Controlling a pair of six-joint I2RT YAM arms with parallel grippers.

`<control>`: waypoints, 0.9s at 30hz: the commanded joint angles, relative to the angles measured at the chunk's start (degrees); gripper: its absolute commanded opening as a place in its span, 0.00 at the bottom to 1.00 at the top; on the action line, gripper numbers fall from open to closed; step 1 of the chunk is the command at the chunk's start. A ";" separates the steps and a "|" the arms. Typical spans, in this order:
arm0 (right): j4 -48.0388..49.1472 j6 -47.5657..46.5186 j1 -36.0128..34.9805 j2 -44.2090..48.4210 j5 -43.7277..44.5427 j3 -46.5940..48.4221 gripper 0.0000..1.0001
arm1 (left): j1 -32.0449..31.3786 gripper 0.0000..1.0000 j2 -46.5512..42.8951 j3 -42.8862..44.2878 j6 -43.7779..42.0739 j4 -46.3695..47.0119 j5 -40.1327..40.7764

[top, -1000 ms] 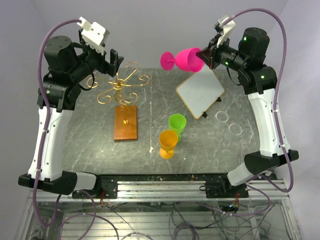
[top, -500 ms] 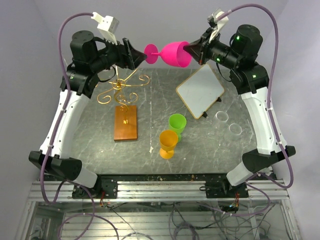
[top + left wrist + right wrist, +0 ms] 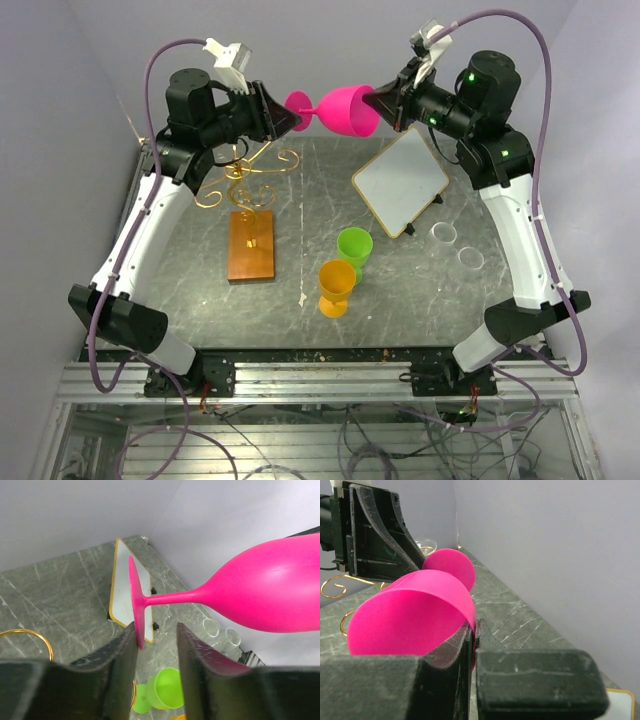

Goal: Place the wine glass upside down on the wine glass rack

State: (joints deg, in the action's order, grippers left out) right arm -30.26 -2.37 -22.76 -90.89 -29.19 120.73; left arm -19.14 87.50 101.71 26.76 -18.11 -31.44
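The pink wine glass point(image 3: 350, 108) hangs sideways high over the table's back, foot pointing left. My right gripper point(image 3: 385, 103) is shut on the bowl's rim point(image 3: 474, 625), one finger inside the bowl point(image 3: 410, 615). My left gripper point(image 3: 293, 112) stands open at the foot. In the left wrist view the foot disc point(image 3: 136, 605) sits edge-on between the fingers, against the left finger point(image 3: 120, 650), with a gap to the right one; the gripper point(image 3: 156, 627) is not closed on it. The gold wire rack point(image 3: 245, 170) on its wooden base point(image 3: 251, 245) stands below the left gripper.
A green glass point(image 3: 354, 247) stands beside an upright orange glass point(image 3: 336, 283) at mid-table. A white board with a wooden frame point(image 3: 400, 180) leans at the back right. Two clear rings point(image 3: 445, 233) point(image 3: 471, 256) lie to its right.
My left arm has swung down and to the right, bringing its open fingers around the glass foot. The right arm has shifted the glass left toward it.
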 commanded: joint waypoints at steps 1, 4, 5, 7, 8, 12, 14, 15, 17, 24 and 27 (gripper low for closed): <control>1.44 0.00 -0.36 1.16 -0.86 -0.41 0.00 | -0.46 0.39 -0.21 -0.71 2.56 3.61 -2.43; 1.35 0.00 -0.44 1.28 -1.19 -0.45 0.00 | -0.47 0.28 0.15 -0.73 3.08 4.05 -2.79; 1.35 0.00 -0.46 1.35 -1.34 -0.53 0.00 | -0.46 0.25 0.27 -0.64 3.11 4.17 -2.89; 1.35 0.10 -0.49 1.50 -1.60 -0.79 0.00 | -0.46 0.18 0.49 -0.55 3.35 4.38 -3.07; 1.37 0.09 -0.45 1.55 -1.72 -0.90 0.00 | -0.47 0.15 0.64 -0.55 3.38 4.37 -3.07; 1.19 -0.15 -0.40 1.86 -2.14 -1.32 0.00 | -0.46 0.07 0.74 -0.50 2.94 4.56 -3.06; 1.01 -0.64 -0.50 2.18 -2.04 -1.54 0.00 | -0.46 0.07 0.46 -0.78 1.96 5.15 -3.09; 0.86 -0.96 -0.43 2.37 -1.78 -1.63 0.00 | -0.45 0.07 0.19 -0.94 1.57 5.36 -3.10; 0.48 -1.70 -0.36 2.66 -1.35 -2.00 0.01 | -0.46 0.07 -0.23 -1.08 0.75 5.62 -3.18; -0.34 -3.78 -0.36 3.89 0.81 -3.40 0.20 | -0.25 0.07 -1.49 -0.52 -2.18 4.64 -2.80; -0.90 -4.57 -0.40 4.55 1.42 -3.57 0.30 | 0.08 0.07 -2.20 -0.34 -3.37 4.15 -2.31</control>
State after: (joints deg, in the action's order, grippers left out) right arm -30.59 -5.39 -22.74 -88.38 -28.69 117.56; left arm -19.03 87.53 100.71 25.82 -15.75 -32.86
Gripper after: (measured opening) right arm 0.252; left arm 0.085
